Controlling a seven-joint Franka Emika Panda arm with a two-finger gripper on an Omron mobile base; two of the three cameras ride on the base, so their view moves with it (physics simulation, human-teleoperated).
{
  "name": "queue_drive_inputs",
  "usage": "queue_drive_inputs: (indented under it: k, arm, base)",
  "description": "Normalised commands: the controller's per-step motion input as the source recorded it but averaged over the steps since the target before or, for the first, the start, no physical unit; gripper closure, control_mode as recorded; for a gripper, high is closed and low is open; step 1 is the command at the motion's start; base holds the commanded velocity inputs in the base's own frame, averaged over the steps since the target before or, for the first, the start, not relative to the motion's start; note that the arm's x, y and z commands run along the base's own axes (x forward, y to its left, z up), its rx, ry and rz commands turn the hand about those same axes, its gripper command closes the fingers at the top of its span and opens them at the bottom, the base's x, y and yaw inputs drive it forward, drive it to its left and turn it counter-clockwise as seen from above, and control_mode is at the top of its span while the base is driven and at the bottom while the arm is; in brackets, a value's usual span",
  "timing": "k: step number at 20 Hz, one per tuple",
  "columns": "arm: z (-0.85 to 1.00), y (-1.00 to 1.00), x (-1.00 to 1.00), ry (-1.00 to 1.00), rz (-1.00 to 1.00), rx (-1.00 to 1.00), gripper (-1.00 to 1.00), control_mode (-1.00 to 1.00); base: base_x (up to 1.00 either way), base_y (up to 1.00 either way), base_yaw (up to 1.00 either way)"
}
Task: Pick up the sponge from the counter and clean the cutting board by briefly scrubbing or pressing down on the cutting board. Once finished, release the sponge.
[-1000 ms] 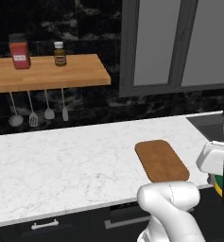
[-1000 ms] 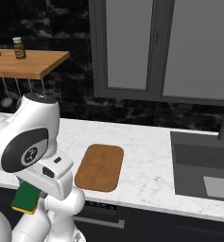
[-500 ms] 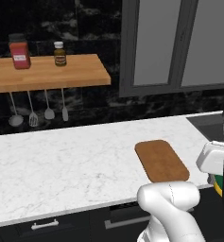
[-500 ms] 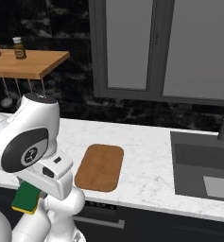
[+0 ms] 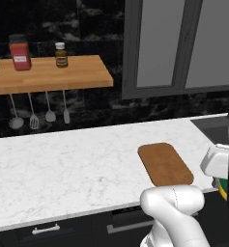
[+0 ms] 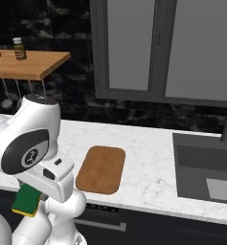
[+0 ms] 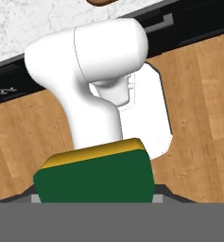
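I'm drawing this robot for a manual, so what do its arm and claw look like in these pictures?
The arm is built of glossy white, rounded, tube-like segments with bulbous elbows. One joint carries a round dark grey cap with a small white marking on it. Near the hand sits a boxy white block with a small dark slot. No cables show. The claw's fingers cannot be made out.

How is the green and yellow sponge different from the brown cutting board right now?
The sponge is a small thick block, dark green over yellow; the cutting board is a far wider, thin brown wooden slab. The sponge is held in the gripper, off the counter and below its front edge; the cutting board lies flat on the counter. Both are roughly rectangular.
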Motion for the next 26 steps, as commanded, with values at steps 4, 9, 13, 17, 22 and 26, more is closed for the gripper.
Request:
queue_drive_inputs:
  k: [4,9,13,17,22,26]
  arm:
    - [0.00,0.52,0.06,0.00,0.00,-0.03,1.00,-1.00]
    - [0.00,0.37,0.58,0.02,0.00,-0.04,1.00,-1.00]
    - [0.00,0.01,0.72,0.04,0.00,-0.03,1.00,-1.00]
    - [0.01,0.00,0.47,0.05,0.00,0.00,1.00,-1.00]
    - [0.00,0.00,0.04,0.01,0.00,0.00,1.00,-1.00]
    - [0.00,0.00,0.37,0.01,0.00,0.00,1.00,-1.00]
  base:
    - [0.00,0.00,0.00]
    - [0.00,0.00,0.00]
    - [0.00,0.00,0.00]
    - [0.00,0.00,0.00]
    - [0.00,0.00,0.00]
    - [0.00,0.00,0.00]
